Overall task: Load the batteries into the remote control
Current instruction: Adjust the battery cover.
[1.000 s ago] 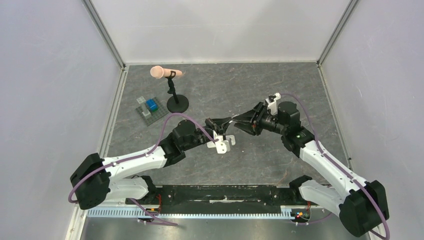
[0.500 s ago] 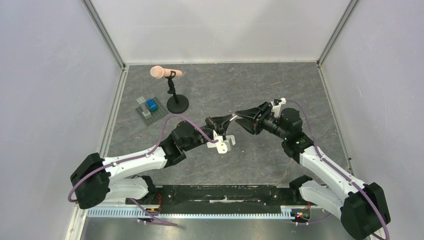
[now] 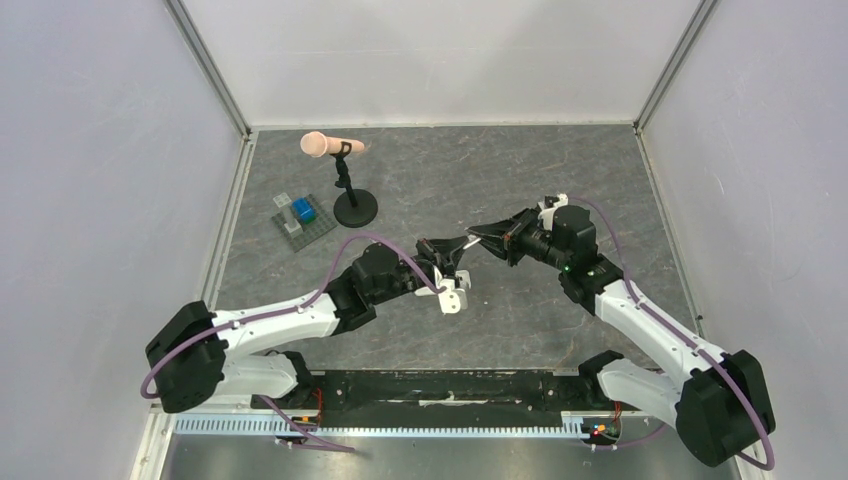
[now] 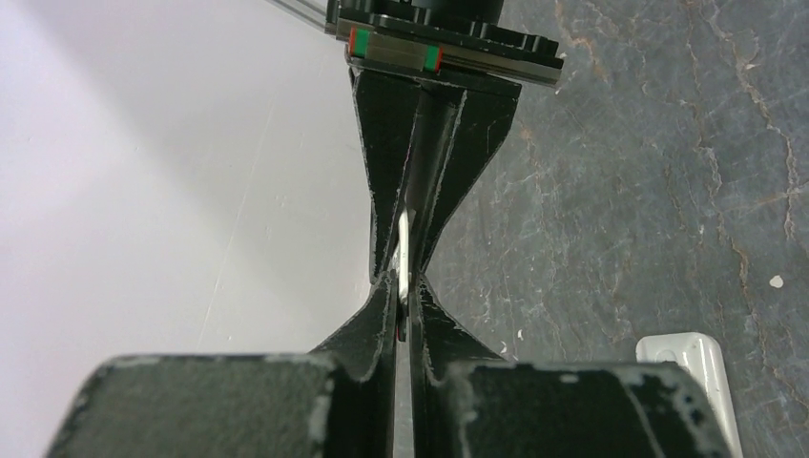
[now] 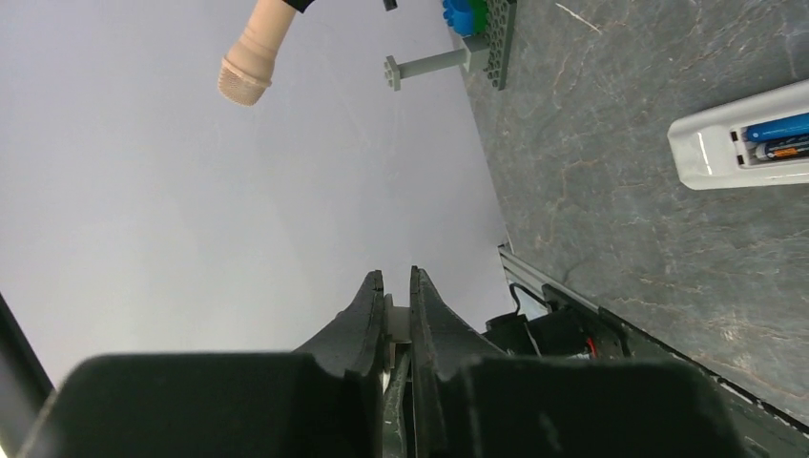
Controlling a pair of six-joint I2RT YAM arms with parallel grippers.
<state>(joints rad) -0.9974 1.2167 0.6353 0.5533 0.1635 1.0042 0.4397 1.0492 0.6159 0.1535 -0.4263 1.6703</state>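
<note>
Above the middle of the surface (image 3: 600, 180), the left gripper (image 4: 402, 303) and the right gripper (image 5: 395, 315) meet tip to tip, both pinching one thin white piece (image 4: 404, 250). The remote control (image 5: 739, 145) lies open below, two batteries (image 5: 784, 138) inside it.

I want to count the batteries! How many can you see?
2. A blue battery and a dark battery lie side by side in the remote control's open compartment. Others may be hidden.

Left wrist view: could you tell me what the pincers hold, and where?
A thin white piece, seen edge-on: left pincer grips its near end, right pincer its far end.
</note>
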